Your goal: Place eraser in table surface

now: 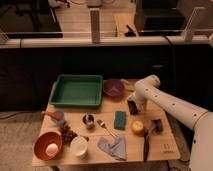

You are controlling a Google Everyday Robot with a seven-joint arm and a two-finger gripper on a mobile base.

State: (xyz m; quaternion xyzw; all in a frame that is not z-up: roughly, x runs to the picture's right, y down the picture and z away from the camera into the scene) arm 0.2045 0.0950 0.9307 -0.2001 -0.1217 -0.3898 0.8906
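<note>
The eraser [132, 107], a small near-black block, lies on the light tan slatted table surface [170, 145], just right of the purple bowl [113, 88] and behind the teal-green sponge [120, 119]. My white arm comes in from the right and bends down at its elbow. My gripper [137, 102] hangs at the eraser's right upper edge, right over it. I cannot tell whether it touches the eraser.
A green tray [76, 91] stands at the back left. In front are a metal cup [89, 120], a spoon [105, 127], a grey cloth [113, 146], a white cup [79, 146], an orange bowl [42, 150], a yellow fruit [137, 126], a black clip [158, 125] and a dark utensil [146, 142].
</note>
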